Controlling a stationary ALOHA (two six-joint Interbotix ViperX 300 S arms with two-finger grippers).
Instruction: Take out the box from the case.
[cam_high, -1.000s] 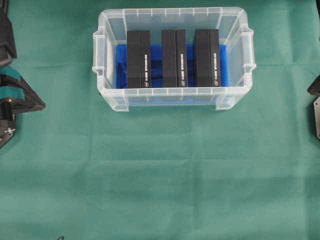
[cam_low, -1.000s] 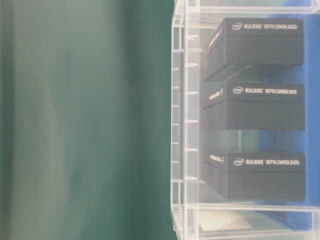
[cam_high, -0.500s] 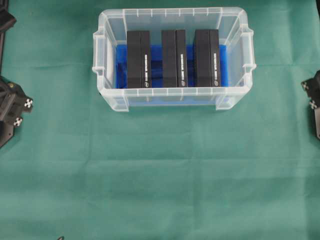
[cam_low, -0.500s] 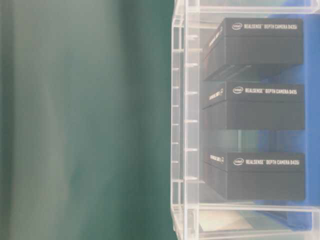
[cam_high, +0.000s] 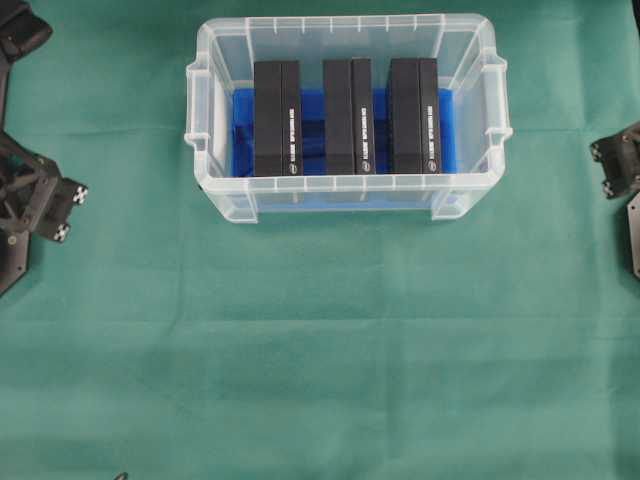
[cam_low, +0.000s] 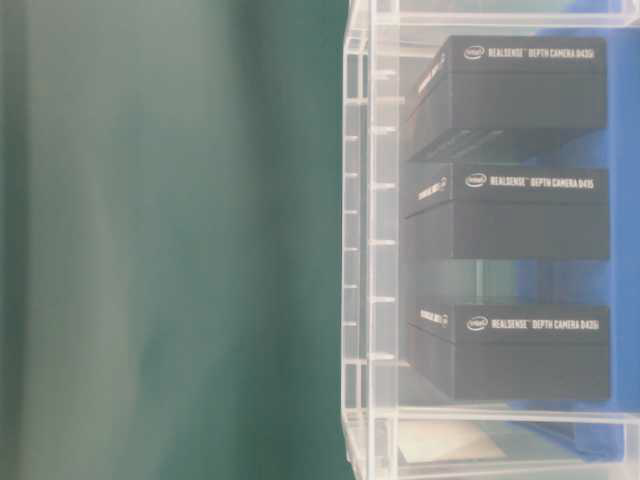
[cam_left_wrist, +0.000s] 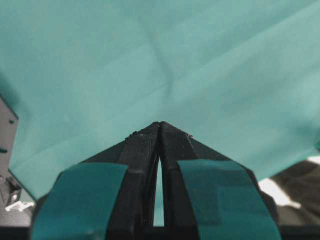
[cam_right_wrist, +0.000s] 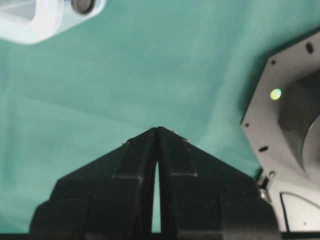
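Both arms have edged inward from the desk's side edges, each cut off by the frame. Left claw (cam_left_wrist: 160, 125) and right claw (cam_right_wrist: 158, 129) are pressed together, holding nothing. Three black rectangular boxes (cam_high: 352, 116) stand in the clear plastic case (cam_high: 345, 190) near the far edge of the green-clothed desk (cam_high: 320, 350).

My gripper (cam_right_wrist: 157, 131) has its fingertips pressed together over green cloth (cam_right_wrist: 150, 75). A grey housing (cam_right_wrist: 287, 150) with a green light sits right; the clear plastic case's corner upper left.
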